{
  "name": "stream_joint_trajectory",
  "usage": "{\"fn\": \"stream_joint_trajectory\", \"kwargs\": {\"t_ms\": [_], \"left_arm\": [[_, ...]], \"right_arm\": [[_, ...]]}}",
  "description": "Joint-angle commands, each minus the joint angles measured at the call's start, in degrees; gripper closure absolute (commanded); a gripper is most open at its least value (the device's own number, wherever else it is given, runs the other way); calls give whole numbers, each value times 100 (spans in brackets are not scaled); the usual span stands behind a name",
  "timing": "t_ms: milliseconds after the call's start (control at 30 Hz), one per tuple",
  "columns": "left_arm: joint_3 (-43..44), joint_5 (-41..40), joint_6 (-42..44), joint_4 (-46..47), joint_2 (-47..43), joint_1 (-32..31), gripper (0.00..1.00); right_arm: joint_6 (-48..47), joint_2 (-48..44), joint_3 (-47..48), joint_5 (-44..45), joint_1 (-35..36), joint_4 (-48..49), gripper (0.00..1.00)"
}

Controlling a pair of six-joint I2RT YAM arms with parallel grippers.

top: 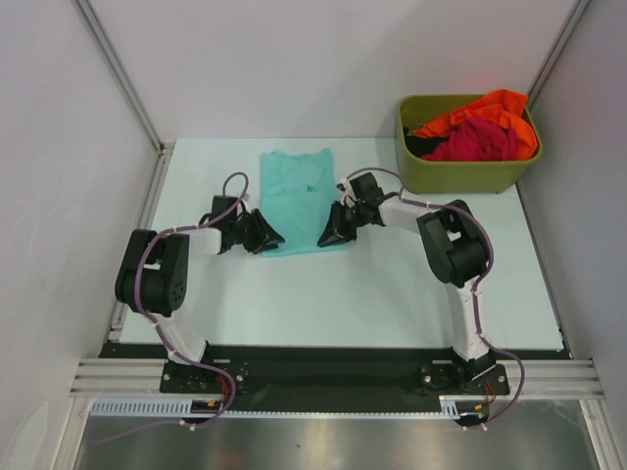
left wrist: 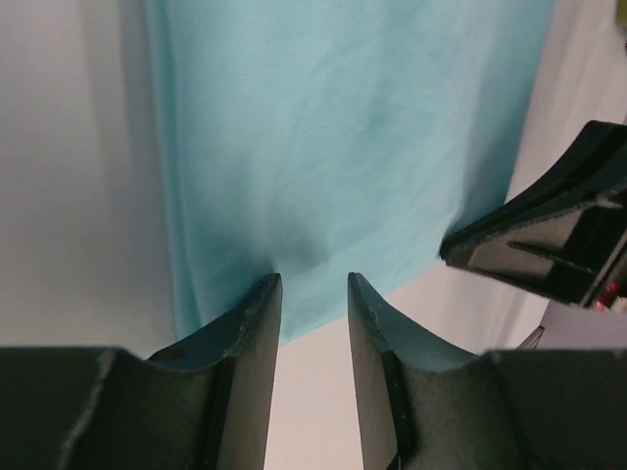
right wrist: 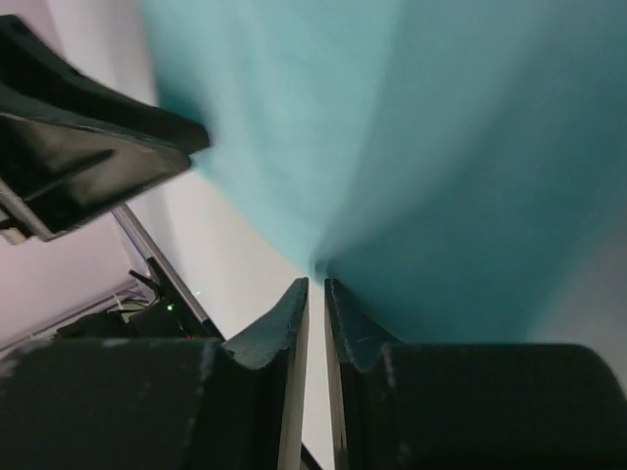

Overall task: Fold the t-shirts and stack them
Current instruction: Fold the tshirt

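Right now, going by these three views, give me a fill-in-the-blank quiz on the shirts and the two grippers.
1. The only t-shirt lying on the table is coloured ____.
2. The olive-green bin, holding the orange t-shirt and the magenta t-shirt, stands on the ____ arm's side.
3. Of the left gripper and the right gripper, both at that shirt's near hem, the ____ one's jaws stand wider apart.

Missing words: teal; right; left.

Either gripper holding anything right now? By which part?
Right gripper is nearly closed at the teal t-shirt's near edge but holds nothing. Left gripper stands open at that same edge and grips nothing.
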Motion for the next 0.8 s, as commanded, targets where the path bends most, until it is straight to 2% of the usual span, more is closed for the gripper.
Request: {"fn": "stream_joint_trajectory", "kwargs": {"t_ms": [0,133,167,233,267,367,467,533,667,767], "left_arm": [[-130,-100,510,127,4,126,62],[-465,-337,722,-294,-443,293,63],[-518,-355,766,-331,-575,311,64],[-571,-469,854,-821,-944,311,64],[-615,-556,863,-910,-1398,311,63],[-624,-820,811,-1323,-2042,311,58],[-860,-533,84,-869,-2545,285,54],[-861,-356,-173,-219,-2371,206,54],[-484,-48,-595,397,-1431,-180,56],[-570,-83,-850,899,-885,-234,56]], "right_arm": [[59,-78,-504,-246,-425,662,84],[-248,-482,-1470,-290,-926,636,84],[-371,-605,-1533,-238,-1074,366,84],[-626,-938,-1552,-167,-1137,4,84],[-862,-1036,-1473,-36,-1146,-372,83],[-821,-1361,-1315,0,-1120,-595,80],[-375,-1459,-1078,-8,-936,-289,77],[-180,-1249,-893,-35,-664,-113,76],[365,-512,-260,-420,-224,466,74],[690,-71,12,-587,-30,775,74]]}}
